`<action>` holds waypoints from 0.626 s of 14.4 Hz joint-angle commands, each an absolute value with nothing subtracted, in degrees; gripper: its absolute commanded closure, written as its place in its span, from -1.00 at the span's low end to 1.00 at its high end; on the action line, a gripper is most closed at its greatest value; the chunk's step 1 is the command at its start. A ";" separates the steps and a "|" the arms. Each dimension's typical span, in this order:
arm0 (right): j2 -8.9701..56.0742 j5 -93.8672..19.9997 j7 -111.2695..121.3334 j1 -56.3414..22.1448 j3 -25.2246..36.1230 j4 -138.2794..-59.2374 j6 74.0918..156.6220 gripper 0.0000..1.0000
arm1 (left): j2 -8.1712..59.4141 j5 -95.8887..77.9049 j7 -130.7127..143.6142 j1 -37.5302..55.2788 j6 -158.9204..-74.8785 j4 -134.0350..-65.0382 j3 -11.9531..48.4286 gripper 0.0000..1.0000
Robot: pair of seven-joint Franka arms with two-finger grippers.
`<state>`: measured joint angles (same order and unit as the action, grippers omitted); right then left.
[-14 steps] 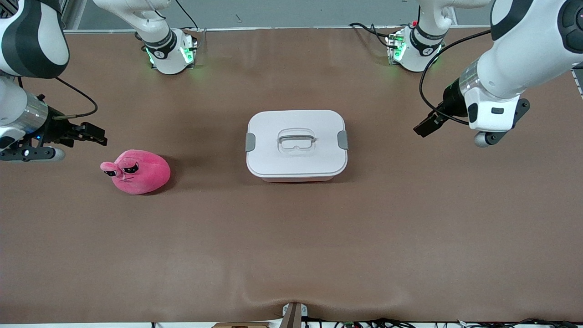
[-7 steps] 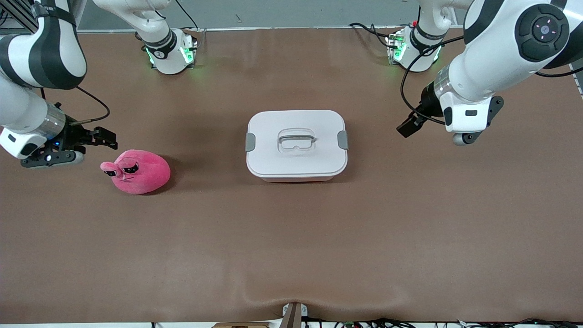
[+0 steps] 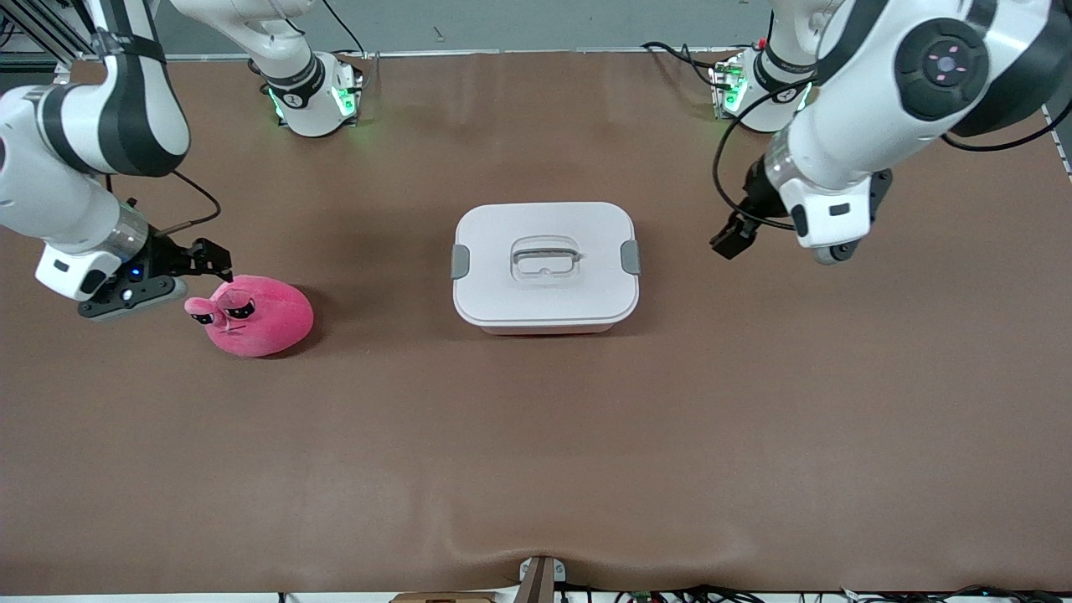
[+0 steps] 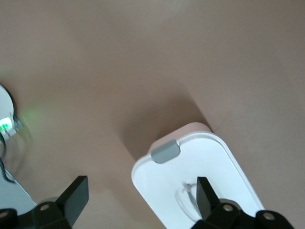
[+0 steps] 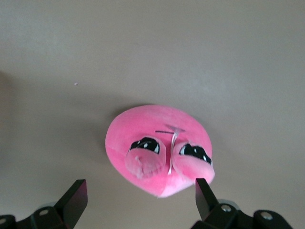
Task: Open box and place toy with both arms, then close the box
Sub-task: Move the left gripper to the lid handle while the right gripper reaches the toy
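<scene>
The white box (image 3: pixel 545 285) stands shut in the middle of the table, with grey latches (image 3: pixel 631 257) on both ends and a recessed handle (image 3: pixel 545 256) on its lid. The pink toy (image 3: pixel 255 316) lies on the table toward the right arm's end. My right gripper (image 3: pixel 218 261) is open and empty, still high above the toy; the right wrist view shows the toy (image 5: pixel 157 138) ahead of the open right gripper (image 5: pixel 138 192). My left gripper (image 3: pixel 730 239) is open and empty over the table beside the box; the left wrist view shows the box (image 4: pixel 209 152) and one latch (image 4: pixel 165 151) ahead of the left gripper (image 4: pixel 142 193).
The brown table mat (image 3: pixel 536 452) is bare apart from the box and toy. The arm bases (image 3: pixel 314 96) glow green along the table's edge farthest from the front camera. A small bracket (image 3: pixel 540 578) sits at the nearest edge.
Both arms have swung inward. The right gripper moved down toward the toy. The left gripper moved toward the box's latch end. Box and toy have not moved.
</scene>
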<state>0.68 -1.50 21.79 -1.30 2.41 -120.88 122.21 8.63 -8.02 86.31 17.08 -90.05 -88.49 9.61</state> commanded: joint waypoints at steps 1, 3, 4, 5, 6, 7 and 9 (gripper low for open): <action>1.84 -1.41 23.55 -1.76 2.81 -122.78 125.15 -1.00 | 10.19 -7.74 92.97 19.86 -91.49 -88.07 9.58 -1.00; 2.46 -1.41 23.55 -2.63 2.72 -122.87 125.85 -1.00 | 10.89 -7.82 95.17 20.91 -91.76 -88.50 9.58 -1.00; 2.98 -1.41 23.55 -3.16 2.72 -122.87 125.86 -1.00 | 10.99 -7.74 97.62 22.22 -92.80 -89.29 9.58 -1.00; 3.42 -1.41 23.55 -3.43 2.72 -122.96 126.29 -1.00 | 10.99 -7.21 100.17 23.54 -94.73 -90.34 9.49 -1.00; 4.21 -1.41 23.55 -3.60 2.72 -122.96 126.91 -1.00 | 10.99 -5.73 102.02 24.69 -96.23 -91.05 9.58 -1.00; 5.09 -1.41 23.55 -3.86 2.72 -122.87 127.70 -1.00 | 11.16 -4.84 103.61 26.00 -97.11 -91.49 9.58 -1.00; 6.50 -1.41 23.55 -3.87 2.81 -122.87 129.28 -1.00 | 12.39 -3.26 109.13 28.12 -98.52 -91.41 9.58 -1.00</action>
